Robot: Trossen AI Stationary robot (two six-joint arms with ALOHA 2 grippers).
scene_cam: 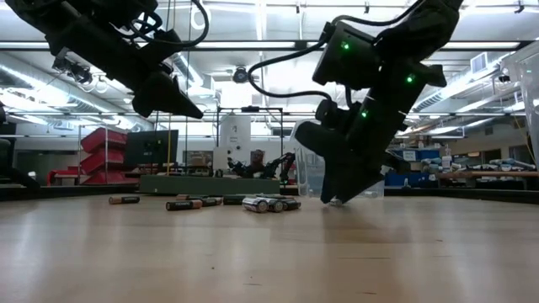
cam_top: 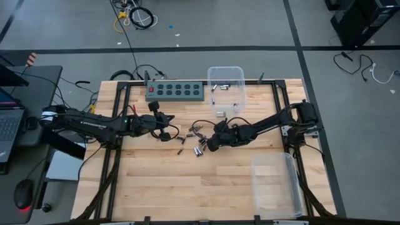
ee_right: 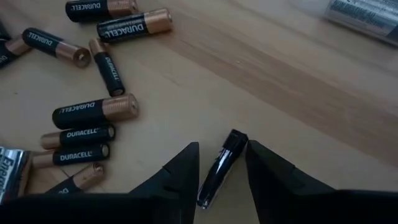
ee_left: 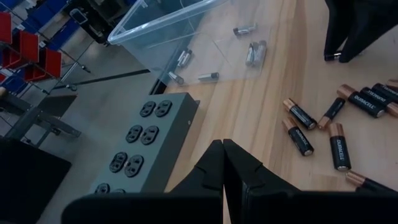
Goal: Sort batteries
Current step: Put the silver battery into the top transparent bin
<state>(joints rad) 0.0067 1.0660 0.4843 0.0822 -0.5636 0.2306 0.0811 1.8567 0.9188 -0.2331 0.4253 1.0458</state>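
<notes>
Several black-and-copper batteries (ee_right: 94,112) and a few silvery ones (cam_top: 199,150) lie flat and scattered on the wooden table (cam_top: 187,187), between the two arms. My right gripper (ee_right: 221,149) is open and low at the table (scene_cam: 341,194). Its fingers stand on either side of a slim dark battery (ee_right: 217,171) that lies on the wood; no touch shows. My left gripper (ee_left: 222,163) is shut and empty. It hangs above the table near the green power strip (ee_left: 146,140), left of the pile (cam_top: 167,128).
A clear bin (cam_top: 226,90) at the far edge holds a few silvery cells (ee_left: 255,53). A second clear bin (cam_top: 275,184) stands at the near right. The power strip (cam_top: 176,90) lies along the far edge. Bare wood stretches across the near half of the table.
</notes>
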